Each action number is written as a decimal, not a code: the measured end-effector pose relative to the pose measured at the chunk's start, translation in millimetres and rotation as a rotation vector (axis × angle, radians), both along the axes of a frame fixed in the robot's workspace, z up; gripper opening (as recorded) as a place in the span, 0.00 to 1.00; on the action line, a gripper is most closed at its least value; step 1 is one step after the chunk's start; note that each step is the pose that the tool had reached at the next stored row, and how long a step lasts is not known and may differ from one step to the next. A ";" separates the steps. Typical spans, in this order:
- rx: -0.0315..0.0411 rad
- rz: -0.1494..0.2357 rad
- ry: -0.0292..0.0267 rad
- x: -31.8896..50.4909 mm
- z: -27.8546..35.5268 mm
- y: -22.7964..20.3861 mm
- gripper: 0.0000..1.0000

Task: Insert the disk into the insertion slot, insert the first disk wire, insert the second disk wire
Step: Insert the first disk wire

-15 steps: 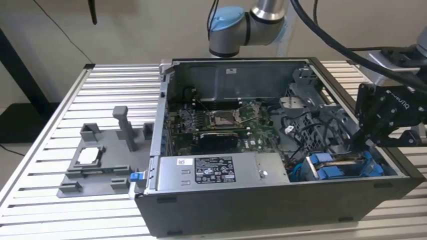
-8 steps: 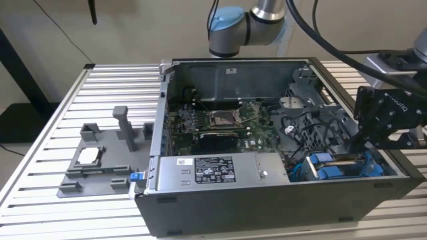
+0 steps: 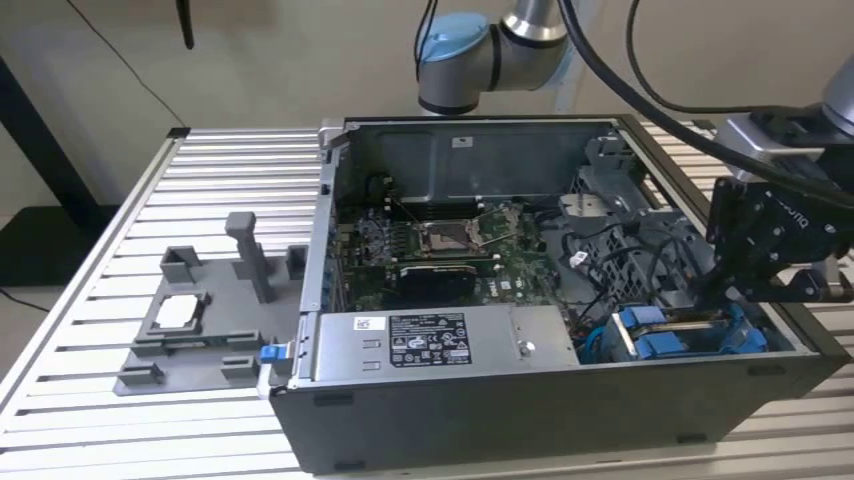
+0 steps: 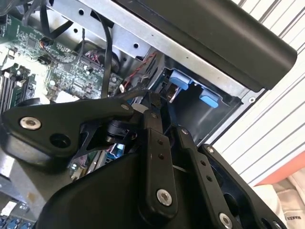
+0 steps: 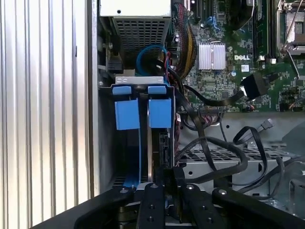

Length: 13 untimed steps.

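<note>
The disk (image 5: 163, 143) stands on edge inside the insertion slot (image 5: 140, 80), a grey metal cage in the near right corner of the open computer case in the exterior view. Two blue carrier tabs (image 5: 143, 112) show at its end, also seen as blue tabs (image 3: 650, 335) in the exterior view. My black gripper (image 5: 170, 183) hangs over the cage (image 3: 674, 345), right at the disk's end. It is shut on a black disk wire (image 5: 209, 142) that loops in from the case interior and ends between the fingertips. The same gripper (image 4: 167, 107) points almost straight down.
The grey power-supply box (image 3: 427, 345) lies beside the cage. The motherboard (image 3: 447, 245) fills the case floor, with loose black cables over a perforated bracket (image 5: 214, 157). A grey fixture (image 3: 200, 320) sits on the slatted table (image 3: 107, 250) at the exterior view's left.
</note>
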<state>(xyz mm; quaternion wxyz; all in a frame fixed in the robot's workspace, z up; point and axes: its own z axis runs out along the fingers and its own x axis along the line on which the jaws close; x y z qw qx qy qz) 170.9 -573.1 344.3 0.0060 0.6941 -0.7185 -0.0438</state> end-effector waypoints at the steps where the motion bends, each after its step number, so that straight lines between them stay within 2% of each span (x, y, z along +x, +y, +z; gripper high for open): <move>1: -0.0001 -0.001 -0.0001 0.0 -0.4 0.1 0.19; 13: -0.0019 -0.001 -0.0002 0.0 -4.4 1.8 0.19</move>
